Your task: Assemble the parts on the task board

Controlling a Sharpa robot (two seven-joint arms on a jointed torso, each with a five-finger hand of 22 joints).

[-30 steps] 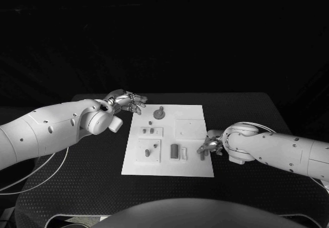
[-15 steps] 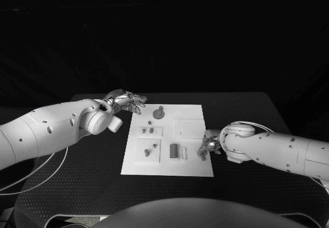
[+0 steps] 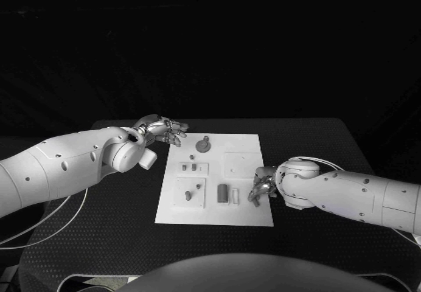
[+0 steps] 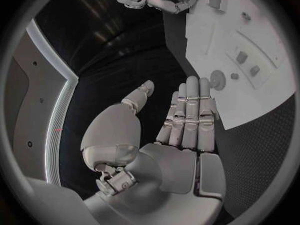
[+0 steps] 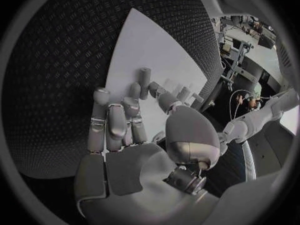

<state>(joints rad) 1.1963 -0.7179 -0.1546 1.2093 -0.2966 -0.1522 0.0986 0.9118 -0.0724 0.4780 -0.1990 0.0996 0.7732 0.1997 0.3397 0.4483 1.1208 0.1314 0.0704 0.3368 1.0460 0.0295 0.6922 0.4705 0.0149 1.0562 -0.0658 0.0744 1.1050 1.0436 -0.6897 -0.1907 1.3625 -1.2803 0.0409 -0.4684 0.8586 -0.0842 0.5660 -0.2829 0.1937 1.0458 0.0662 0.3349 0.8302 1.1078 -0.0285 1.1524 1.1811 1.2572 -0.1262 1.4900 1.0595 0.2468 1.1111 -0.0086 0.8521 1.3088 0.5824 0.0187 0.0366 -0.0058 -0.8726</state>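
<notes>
1. Right hand (image 3: 261, 186): you see it over the task board's (image 3: 241, 214) right edge, fingers (image 5: 110, 120) bent toward a small cylinder part (image 5: 144, 82). From the right wrist view the fingertips sit just beside that part; whether they grip it, you cannot tell.
2. Left hand (image 3: 164, 131): it hovers above the counter (image 3: 105, 237) off the board's far left corner. In the left wrist view its fingers (image 4: 190, 112) lie straight and side by side, thumb apart, with nothing held.
3. Task board: the white plate lies in the middle of the counter, long side running away from you.
4. Parts on the board: a round piece with a stem (image 3: 204, 145) sits near the far edge; two small pieces (image 3: 190, 166) rest on a raised square below it; another small piece (image 3: 188, 195) stands on the near left square; a dark block (image 3: 222, 193) lies beside a pale bar (image 3: 234, 194) near the middle.
5. Counter: black, textured, carrying the board.
</notes>
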